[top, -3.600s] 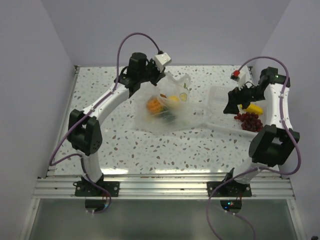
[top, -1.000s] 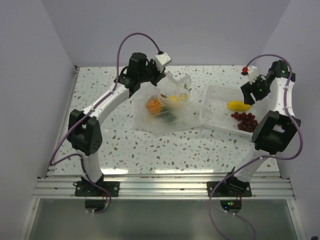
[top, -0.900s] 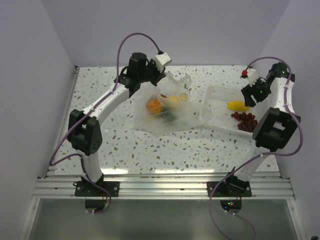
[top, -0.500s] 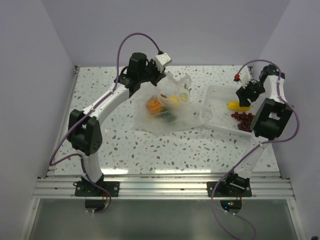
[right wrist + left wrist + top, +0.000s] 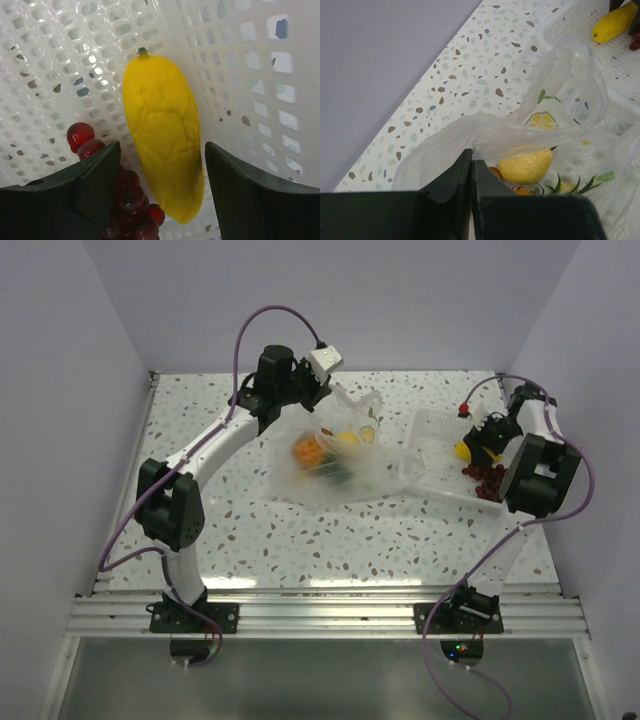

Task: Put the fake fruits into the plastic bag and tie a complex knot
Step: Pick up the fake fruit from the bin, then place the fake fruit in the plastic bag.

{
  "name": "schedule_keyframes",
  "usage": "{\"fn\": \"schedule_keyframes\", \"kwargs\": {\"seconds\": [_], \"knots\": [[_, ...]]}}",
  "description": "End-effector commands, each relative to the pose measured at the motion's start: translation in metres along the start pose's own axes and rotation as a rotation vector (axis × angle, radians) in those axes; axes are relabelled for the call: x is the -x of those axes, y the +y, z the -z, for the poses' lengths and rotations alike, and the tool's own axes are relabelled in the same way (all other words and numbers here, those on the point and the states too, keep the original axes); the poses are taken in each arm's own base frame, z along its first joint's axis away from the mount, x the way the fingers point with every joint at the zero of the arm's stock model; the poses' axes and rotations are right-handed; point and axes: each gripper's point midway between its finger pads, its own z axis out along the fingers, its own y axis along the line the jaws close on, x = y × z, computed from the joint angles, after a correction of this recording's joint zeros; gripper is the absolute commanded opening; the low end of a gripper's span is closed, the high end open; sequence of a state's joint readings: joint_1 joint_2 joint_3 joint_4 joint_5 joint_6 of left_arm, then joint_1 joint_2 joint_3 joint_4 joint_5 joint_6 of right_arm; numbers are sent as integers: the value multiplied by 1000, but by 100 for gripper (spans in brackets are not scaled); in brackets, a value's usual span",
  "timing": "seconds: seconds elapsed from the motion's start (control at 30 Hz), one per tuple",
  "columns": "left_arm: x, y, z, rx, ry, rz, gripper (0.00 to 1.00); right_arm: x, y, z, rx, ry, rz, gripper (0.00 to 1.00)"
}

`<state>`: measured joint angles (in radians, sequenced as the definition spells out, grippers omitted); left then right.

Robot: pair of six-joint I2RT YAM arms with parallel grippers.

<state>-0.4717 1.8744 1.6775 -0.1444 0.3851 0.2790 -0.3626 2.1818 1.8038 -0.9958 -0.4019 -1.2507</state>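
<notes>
Plastic bag (image 5: 485, 131) rim sat pinched in my left tool (image 5: 470, 157), I judged to hold its mouth open. My right tool (image 5: 161, 150) straddled the yellow fruit (image 5: 160, 135), jaws wide, nothing gripped.

White arm links (image 5: 222, 438), black joints (image 5: 165, 508), looping purple cables (image 5: 272, 308)

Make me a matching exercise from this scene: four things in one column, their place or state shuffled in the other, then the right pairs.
1. left gripper
2. right gripper
3. red grapes
4. toy lemon

A. inside the plastic bag
B. open, one finger on each side of the long yellow fruit
C. shut on the plastic bag's rim
D. lying in the white slotted tray, beside the long yellow fruit

Pairs: 1-C, 2-B, 3-D, 4-A
</notes>
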Motion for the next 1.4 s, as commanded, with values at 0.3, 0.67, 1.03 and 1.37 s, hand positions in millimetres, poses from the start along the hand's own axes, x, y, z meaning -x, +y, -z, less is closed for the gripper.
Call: {"fn": "schedule_keyframes", "kwargs": {"seconds": [0.3, 0.67, 1.03, 1.37], "knots": [[16, 3, 3, 8, -32, -3, 7, 28, -10, 29, -74, -45, 88, 35], [17, 2, 3, 5, -36, -1, 6, 145, 33, 145, -77, -414, 45, 17], [19, -1, 2, -9, -46, 19, 6, 252, 162, 120, 86, -526, 207, 15], [17, -2, -1, -19, -45, 30, 6, 297, 196, 69, 71, -497, 316, 15]]}}
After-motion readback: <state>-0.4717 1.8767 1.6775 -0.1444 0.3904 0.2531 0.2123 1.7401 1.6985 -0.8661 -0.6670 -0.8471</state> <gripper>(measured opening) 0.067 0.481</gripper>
